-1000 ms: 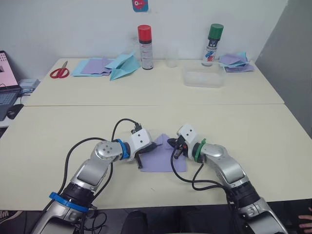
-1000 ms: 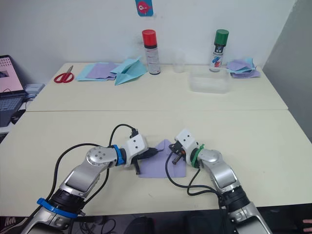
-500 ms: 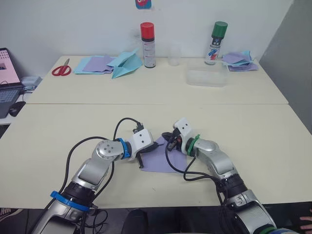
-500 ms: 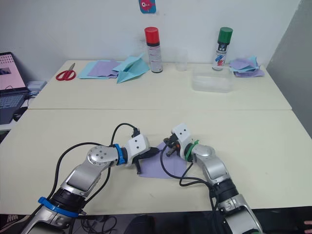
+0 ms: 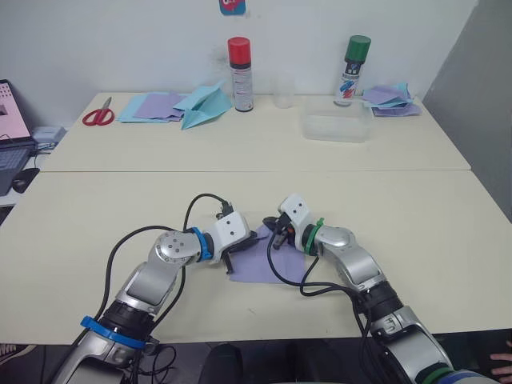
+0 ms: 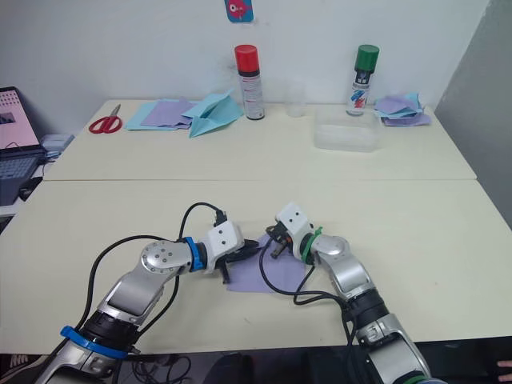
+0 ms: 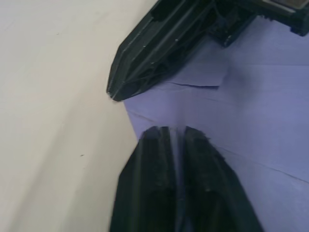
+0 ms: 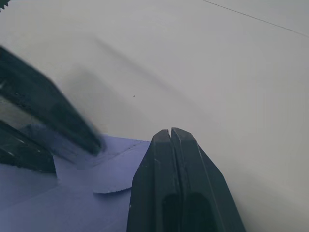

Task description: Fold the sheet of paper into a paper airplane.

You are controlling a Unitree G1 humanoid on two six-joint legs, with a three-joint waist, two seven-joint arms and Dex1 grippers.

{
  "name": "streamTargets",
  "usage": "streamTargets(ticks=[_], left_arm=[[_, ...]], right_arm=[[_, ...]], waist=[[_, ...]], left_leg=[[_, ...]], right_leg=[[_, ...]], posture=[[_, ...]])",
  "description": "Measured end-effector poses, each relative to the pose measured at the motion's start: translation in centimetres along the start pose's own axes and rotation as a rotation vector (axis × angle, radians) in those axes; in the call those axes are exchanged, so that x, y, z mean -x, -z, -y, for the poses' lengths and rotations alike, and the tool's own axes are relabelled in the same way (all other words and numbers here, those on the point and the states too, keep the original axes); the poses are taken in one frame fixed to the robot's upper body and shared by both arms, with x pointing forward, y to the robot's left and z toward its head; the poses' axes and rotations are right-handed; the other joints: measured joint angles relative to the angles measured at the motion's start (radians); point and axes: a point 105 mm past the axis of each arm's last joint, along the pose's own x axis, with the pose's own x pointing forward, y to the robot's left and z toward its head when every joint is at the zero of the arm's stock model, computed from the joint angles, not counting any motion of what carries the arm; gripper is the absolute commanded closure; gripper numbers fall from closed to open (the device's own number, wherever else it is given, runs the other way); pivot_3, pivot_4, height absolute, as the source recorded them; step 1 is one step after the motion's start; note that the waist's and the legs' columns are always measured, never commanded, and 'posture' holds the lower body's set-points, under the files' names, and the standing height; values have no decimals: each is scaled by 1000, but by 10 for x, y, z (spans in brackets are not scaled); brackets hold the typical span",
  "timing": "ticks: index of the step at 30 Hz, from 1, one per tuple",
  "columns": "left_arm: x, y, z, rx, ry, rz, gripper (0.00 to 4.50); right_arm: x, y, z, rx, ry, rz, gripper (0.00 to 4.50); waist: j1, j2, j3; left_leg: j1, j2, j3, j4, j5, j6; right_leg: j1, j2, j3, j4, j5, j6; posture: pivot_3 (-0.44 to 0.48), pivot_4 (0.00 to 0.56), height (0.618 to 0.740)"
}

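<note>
The lavender sheet of paper (image 5: pixel 268 262) lies flat and creased on the near table, between my two arms. My left gripper (image 5: pixel 255 238) is slightly open, its tips resting on the sheet's left far edge; the left wrist view shows its fingertips (image 7: pixel 161 137) slightly apart over the purple paper (image 7: pixel 260 121). Coming from the right, my right gripper (image 5: pixel 276 238) is shut, and its tips sit at the sheet's far corner, almost touching the left one. In the right wrist view its fingers (image 8: pixel 164 145) lie over the paper's edge (image 8: pixel 116 169).
On the far table are red scissors (image 5: pixel 98 118), light blue and purple sheets (image 5: pixel 152 107), a light blue paper airplane (image 5: pixel 204 106), a red-capped can (image 5: pixel 239 66), a green-capped can (image 5: pixel 353 70), a clear tub (image 5: pixel 336 126) and a paper pile (image 5: pixel 390 100). A laptop (image 5: pixel 11 136) sits at the far left.
My right gripper has moved left along the sheet's far edge, closing in on the left gripper. The left gripper has stayed put.
</note>
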Motion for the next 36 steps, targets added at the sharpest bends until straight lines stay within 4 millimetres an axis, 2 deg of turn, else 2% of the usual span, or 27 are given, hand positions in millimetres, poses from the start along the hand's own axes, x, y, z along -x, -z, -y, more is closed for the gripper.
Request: streamTargets(ticks=[5, 8, 10, 14, 16, 18, 21, 24, 31, 36], left_arm=[[12, 4, 1, 71, 29, 1, 1279], [28, 6, -7, 189, 21, 22, 1279], [34, -2, -20, 261, -26, 80, 1279], [26, -23, -36, 347, -93, 212, 2183], [16, -27, -31, 375, -81, 240, 2956], [9, -26, -26, 378, -65, 233, 3526], [-5, -17, -16, 361, -44, 174, 4470], [-14, 0, -10, 362, -43, 99, 4470], [-17, 3, -11, 339, -62, 82, 4470], [7, 16, -1, 330, -68, 38, 4470]], right_arm=[[-1, -1, -2, 2, -1, 2, 4500], [-1, -1, -2, 3, -2, 3, 4500], [-1, -1, -2, 2, 0, 5, 4500], [-1, 0, -2, 6, 3, 6, 4500], [-2, 0, -3, 3, 0, 8, 4500], [-2, 0, -3, 4, 0, 8, 4500], [-2, 0, -3, 4, -1, 8, 4500], [-2, 0, -4, 4, -1, 9, 4500], [-3, 1, -4, 10, 0, 3, 4500], [-4, 0, -8, 8, -9, 7, 4500]], waist=[[-4, 0, 0], [-5, 0, 0], [-4, 0, 0], [-1, -1, 0], [-6, -1, 0], [-6, -1, 0], [-6, -1, 0], [-6, -1, 0], [-5, -1, -1], [-11, 0, -3]], left_leg=[[0, 0, 0, 0, 0, 0], [0, 0, -1, 0, 0, 0], [-1, 0, -1, 1, 0, 0], [-1, 0, -1, 3, 0, 0], [-1, 0, 0, 3, 0, 0], [-1, 0, 0, 3, 0, 0], [-1, 0, -1, 3, 0, 0], [-1, 0, -1, 3, 0, 0], [0, 0, -1, 3, 0, 0], [1, 1, -1, 2, 0, 0]], right_leg=[[0, 1, 0, 0, 0, 0], [0, 1, -1, 0, 0, 0], [0, 1, -2, 0, 0, 0], [1, 1, -1, 0, 0, 1], [0, 1, 1, 0, 1, 1], [0, 1, 0, 0, 1, 1], [0, 2, -1, 1, 1, 1], [0, 2, -1, 1, 1, 1], [1, 2, 0, 1, 1, 1], [1, 2, 0, 1, 0, 1]], posture=[[0, 150, 740], [0, 150, 740], [0, 150, 740], [0, 150, 740], [0, 150, 740], [0, 150, 740], [0, 150, 740], [0, 150, 740], [0, 150, 740], [0, 150, 740]])
